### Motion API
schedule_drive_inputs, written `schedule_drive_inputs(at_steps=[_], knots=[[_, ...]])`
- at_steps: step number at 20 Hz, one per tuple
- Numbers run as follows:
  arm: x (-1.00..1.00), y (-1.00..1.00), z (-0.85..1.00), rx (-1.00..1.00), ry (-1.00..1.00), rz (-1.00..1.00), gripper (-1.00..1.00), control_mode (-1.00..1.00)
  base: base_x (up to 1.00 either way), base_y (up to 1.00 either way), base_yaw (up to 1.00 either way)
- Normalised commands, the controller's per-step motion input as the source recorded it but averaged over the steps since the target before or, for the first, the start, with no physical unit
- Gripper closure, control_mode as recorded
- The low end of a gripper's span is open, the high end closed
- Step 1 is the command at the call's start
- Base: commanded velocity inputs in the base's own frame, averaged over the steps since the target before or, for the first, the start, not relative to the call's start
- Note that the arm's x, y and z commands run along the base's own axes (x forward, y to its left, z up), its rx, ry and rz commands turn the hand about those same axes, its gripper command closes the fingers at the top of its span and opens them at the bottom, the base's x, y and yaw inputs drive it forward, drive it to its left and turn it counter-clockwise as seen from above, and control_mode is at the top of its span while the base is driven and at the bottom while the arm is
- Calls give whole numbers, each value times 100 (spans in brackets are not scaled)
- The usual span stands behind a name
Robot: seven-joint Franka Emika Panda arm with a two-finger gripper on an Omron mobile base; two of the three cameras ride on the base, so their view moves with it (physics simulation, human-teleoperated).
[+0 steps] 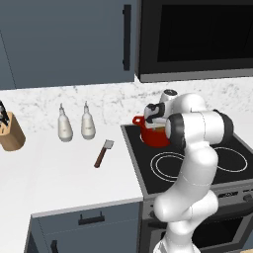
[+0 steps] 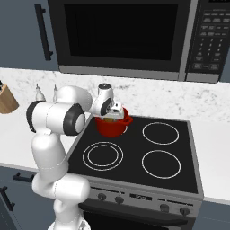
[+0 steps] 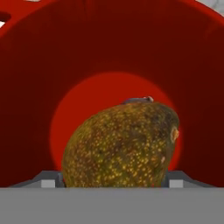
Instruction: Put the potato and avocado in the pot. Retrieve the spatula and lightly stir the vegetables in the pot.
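Note:
The red pot (image 1: 157,139) (image 2: 110,128) stands on the stove's back left burner. My gripper (image 1: 154,124) (image 2: 112,116) (image 3: 112,178) points down into it. In the hand view the dark olive, speckled avocado (image 3: 120,146) sits between the finger tips, close to the camera, over the pot's red floor (image 3: 78,109); the gripper looks shut on it. A small dark sliver (image 3: 139,100) peeks from behind the avocado; I cannot tell whether it is the potato. The spatula (image 1: 104,153) lies on the white counter left of the stove, blade pointing away.
Two white bottles (image 1: 64,126) (image 1: 88,123) stand at the back of the counter, with a wooden knife block (image 1: 10,131) (image 2: 6,99) further left. The black stove top (image 2: 152,152) has three other burners. A microwave (image 2: 121,36) hangs above the stove.

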Motion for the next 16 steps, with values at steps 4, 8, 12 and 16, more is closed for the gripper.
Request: schedule_drive_inputs(at_steps=[4,8,12,16], knots=[[0,0,0,0,0,0,-100,-100,0,0,0],[0,0,3,0,0,0,-100,-100,0,0,0],[-7,0,32,0,-3,0,-100,-100,0,0,0],[-15,0,39,0,-6,0,-100,-100,0,0,0]])
